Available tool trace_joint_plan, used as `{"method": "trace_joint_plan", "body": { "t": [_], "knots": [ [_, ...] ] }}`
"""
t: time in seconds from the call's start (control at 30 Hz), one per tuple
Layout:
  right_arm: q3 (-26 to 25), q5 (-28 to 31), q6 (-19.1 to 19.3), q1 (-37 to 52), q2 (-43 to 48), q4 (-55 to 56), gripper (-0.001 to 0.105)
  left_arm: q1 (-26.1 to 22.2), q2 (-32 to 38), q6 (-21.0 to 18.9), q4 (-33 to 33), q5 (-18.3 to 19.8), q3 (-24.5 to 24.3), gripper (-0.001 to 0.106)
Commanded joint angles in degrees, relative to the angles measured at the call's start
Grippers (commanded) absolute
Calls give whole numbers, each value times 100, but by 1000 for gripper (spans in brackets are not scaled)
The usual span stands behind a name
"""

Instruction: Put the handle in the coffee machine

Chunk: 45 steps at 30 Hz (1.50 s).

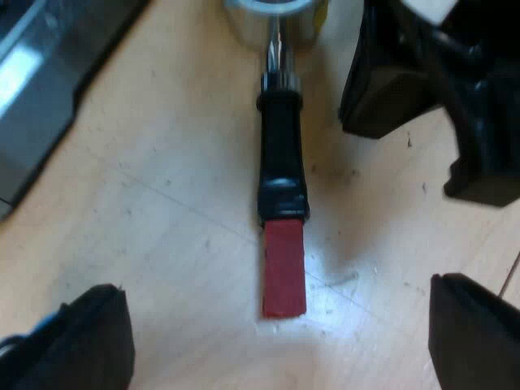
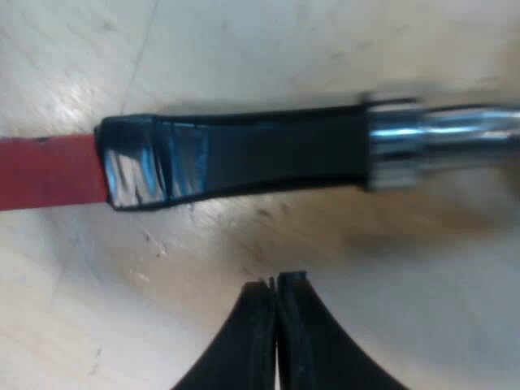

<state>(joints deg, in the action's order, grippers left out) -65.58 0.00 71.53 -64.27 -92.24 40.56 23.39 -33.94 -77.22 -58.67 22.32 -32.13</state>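
The left gripper (image 1: 276, 333) hung over the table (image 1: 162, 203), fingers wide apart and empty. The holder (image 1: 282, 146) lay loose ahead, red end nearest, and the left wrist view took in its metal cup. The right gripper (image 2: 278, 284) hovered beside the handle, fingers pressed together on nothing.

Open tabletop (image 1: 162, 244) flanks the handle (image 1: 282, 154); right pincer (image 2: 276, 286) apparently crowds one side.

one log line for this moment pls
handle: lying loose on table | left end effector: open, above red end | right end effector: shut, beside handle, holding nothing
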Motion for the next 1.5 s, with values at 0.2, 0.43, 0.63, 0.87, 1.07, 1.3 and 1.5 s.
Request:
{"method": "trace_joint_plan", "body": {
  "t": [0.2, 0.43, 0.63, 0.87, 1.07, 1.3, 1.5],
  "knots": [
    [-22, 453, 35, 6, 924, 711, 0, 4, 520, -125, -71, 482, -171, 75],
    [-22, 815, 35, 6, 1423, 919, 43, 4, 1233, -142, -240, 580, -171, 75],
    [-36, 1216, 204, 6, 1449, 1038, 76, 4, 1620, -201, -237, 596, -171, 75],
    [-36, 922, 355, 565, 1449, 1077, 75, 4, 1621, -241, -237, 708, -171, 75],
    [-36, 0, 724, 1118, 1449, 1166, 76, 4, 1621, -241, -237, 708, -171, 75],
    [-36, -100, 1181, 1478, 1288, 939, 76, 4, 1621, -241, -237, 841, -171, 75],
    [-36, -103, 1378, 1477, 790, 514, 84, 4, 1621, -241, -237, 841, -171, 75]
  ]
}}
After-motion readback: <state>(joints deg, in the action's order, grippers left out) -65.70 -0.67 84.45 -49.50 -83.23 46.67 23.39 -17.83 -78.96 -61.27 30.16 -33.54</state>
